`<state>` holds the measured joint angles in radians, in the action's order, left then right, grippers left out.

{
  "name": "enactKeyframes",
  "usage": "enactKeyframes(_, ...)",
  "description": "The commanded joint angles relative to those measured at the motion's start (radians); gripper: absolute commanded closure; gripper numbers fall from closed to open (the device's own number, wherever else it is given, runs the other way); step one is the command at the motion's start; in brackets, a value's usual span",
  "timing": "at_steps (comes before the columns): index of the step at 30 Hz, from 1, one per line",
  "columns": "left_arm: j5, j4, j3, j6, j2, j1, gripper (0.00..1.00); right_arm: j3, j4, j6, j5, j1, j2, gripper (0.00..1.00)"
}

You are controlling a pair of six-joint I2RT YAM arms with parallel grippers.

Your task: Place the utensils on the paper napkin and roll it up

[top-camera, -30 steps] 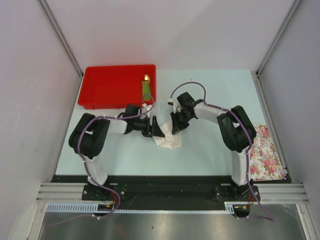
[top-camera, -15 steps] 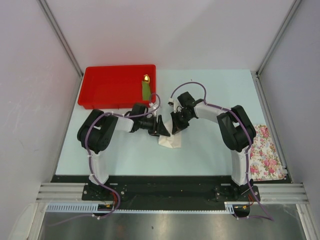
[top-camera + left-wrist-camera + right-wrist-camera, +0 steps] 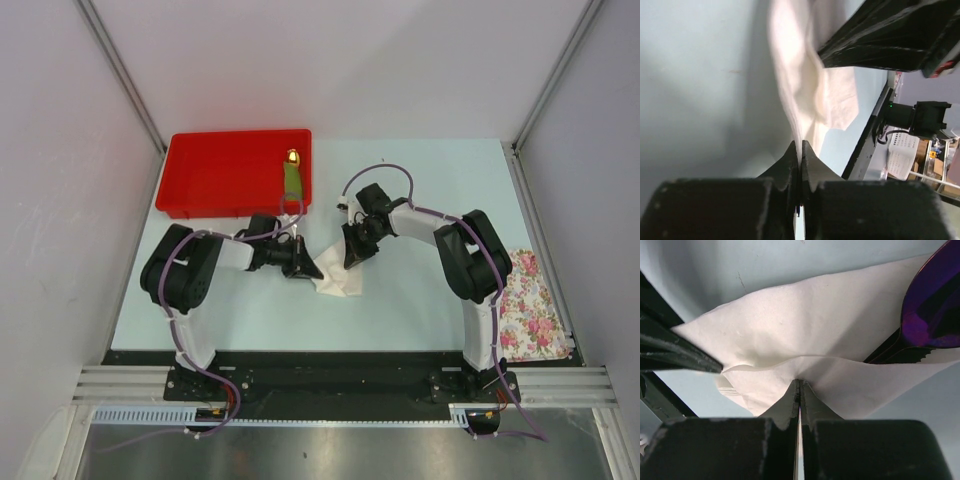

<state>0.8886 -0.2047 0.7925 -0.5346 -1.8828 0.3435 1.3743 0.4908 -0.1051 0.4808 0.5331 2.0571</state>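
Observation:
The white paper napkin (image 3: 338, 284) lies crumpled and folded on the table between both arms. My left gripper (image 3: 313, 270) is shut on the napkin's (image 3: 805, 85) left edge, the paper running straight into the closed fingertips (image 3: 793, 152). My right gripper (image 3: 351, 262) is shut on a raised fold of the napkin (image 3: 805, 315). Under that fold the spoon's purple bowl (image 3: 932, 305) sticks out at the right. A black serrated knife edge (image 3: 912, 356) shows just below it. The rest of both utensils is hidden by the paper.
A red tray (image 3: 220, 175) sits at the back left with a green gold-tipped piece (image 3: 292, 178) inside. A floral cloth (image 3: 530, 305) lies at the table's right edge. The left finger (image 3: 675, 357) shows close beside the napkin in the right wrist view.
My left gripper was open beside the napkin; it has closed on the napkin's left edge and drawn slightly back to the left. The right gripper has held its pinch in place.

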Motion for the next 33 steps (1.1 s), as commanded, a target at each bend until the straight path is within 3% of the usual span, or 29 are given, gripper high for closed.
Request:
enactKeyframes(1, 0.024, -0.048, 0.068, -0.060, 0.074, 0.049, 0.99, -0.058, -0.043, 0.038, -0.163, 0.011, 0.115, 1.00)
enactKeyframes(15, 0.029, -0.272, 0.123, -0.246, -0.062, 0.226, 1.00, -0.067, -0.047, 0.030, -0.153, -0.001, 0.112, 1.00)
enactKeyframes(20, -0.049, -0.259, 0.123, -0.240, -0.139, 0.226, 1.00, -0.064, -0.041, 0.030, -0.145, -0.004, 0.106, 1.00)
enactKeyframes(27, -0.126, -0.106, 0.136, -0.144, -0.177, 0.216, 1.00, -0.055, -0.018, 0.021, -0.107, -0.012, 0.071, 1.00)
enactKeyframes(33, -0.142, -0.056, 0.140, -0.099, -0.182, 0.212, 1.00, -0.003, -0.020, -0.022, 0.082, -0.070, -0.024, 0.92)
